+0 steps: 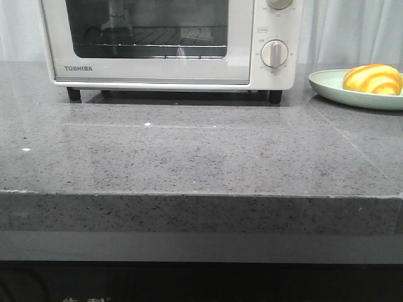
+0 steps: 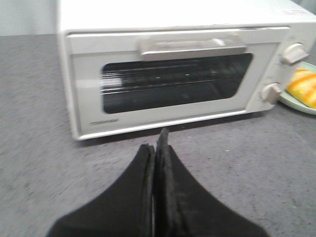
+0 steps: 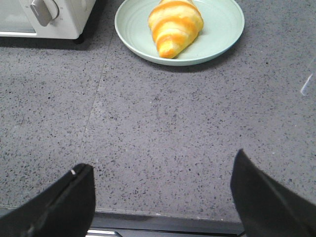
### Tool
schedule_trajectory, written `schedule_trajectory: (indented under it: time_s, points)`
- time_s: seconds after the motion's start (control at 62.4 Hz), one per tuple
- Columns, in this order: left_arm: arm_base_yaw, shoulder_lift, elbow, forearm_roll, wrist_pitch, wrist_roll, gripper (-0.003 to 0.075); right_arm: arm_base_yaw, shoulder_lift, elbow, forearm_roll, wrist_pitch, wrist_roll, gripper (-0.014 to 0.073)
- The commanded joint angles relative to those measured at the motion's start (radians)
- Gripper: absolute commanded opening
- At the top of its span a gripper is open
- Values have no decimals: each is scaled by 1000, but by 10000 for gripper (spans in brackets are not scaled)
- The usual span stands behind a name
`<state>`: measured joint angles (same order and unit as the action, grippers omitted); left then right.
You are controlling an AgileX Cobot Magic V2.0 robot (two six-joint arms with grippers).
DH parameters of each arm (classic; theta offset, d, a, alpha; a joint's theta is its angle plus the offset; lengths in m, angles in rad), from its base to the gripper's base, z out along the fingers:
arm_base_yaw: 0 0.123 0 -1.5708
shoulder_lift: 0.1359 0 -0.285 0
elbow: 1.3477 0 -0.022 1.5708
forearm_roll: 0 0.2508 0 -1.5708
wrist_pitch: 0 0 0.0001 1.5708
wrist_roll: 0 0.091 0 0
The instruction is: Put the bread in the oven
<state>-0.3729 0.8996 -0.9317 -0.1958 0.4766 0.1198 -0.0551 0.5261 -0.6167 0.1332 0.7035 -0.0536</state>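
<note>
Closest to you, your left gripper (image 2: 157, 148) has its two black fingers pressed flat together with nothing between them. It hangs over the gray stone counter (image 1: 201, 157), facing the oven door. Your right gripper (image 3: 163, 190) has its fingers spread wide apart, with bare counter between them and nothing in its hold.

A bit farther out from the right gripper sits the pale green plate (image 3: 224, 24). The bread (image 3: 174, 25) lies in the middle of it. It is long and fat, and its narrow tip points back toward the right gripper, a little off to one side. It is shiny, golden orange with pale yellow stripes going across it, like a croissant.

In the front view the plate (image 1: 327, 85) is at the right edge of the counter, just beside the oven (image 1: 167, 41) but not touching it. The oven is white and boxy, with TOSHIBA on the door. The door is closed. You can see the wire rack through the glass, a round dial (image 1: 274, 53) on its right side, and short black feet under it.
</note>
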Motion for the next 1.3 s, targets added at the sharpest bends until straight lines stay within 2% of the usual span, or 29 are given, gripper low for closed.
schedule_trajectory:
  time_s: [0.0,0.224,0.417,0.641,0.865,0.977,1.09,1.234,1.282]
  points:
    - [-60,61,-79,2,-95,-1,-18,-2,12,-35,9,-63,-7,581]
    - [-185,248,-200,41,-251,-3,-18,-2,12,-35,9,-65,-7,581]
    - [-188,393,-294,41,-393,-3,-18,-2,12,-35,9,-65,-7,581]
    - [-192,529,-384,41,-447,-3,-18,-2,12,-35,9,-65,-7,581]
    - [-190,610,-389,43,-524,-3,-18,-2,12,-35,9,-65,-7,581]
    - [-190,624,-389,43,-488,-3,-18,-2,12,-35,9,-65,-7,581]
    - [-195,610,-389,43,-387,-3,-18,-2,12,-35,9,-65,-7,581]
    - [-214,575,-389,43,-176,-3,-18,-2,12,-35,9,-65,-7,581]
    - [-220,561,-391,41,-57,-3,-18,-2,12,-35,9,-65,-7,581]
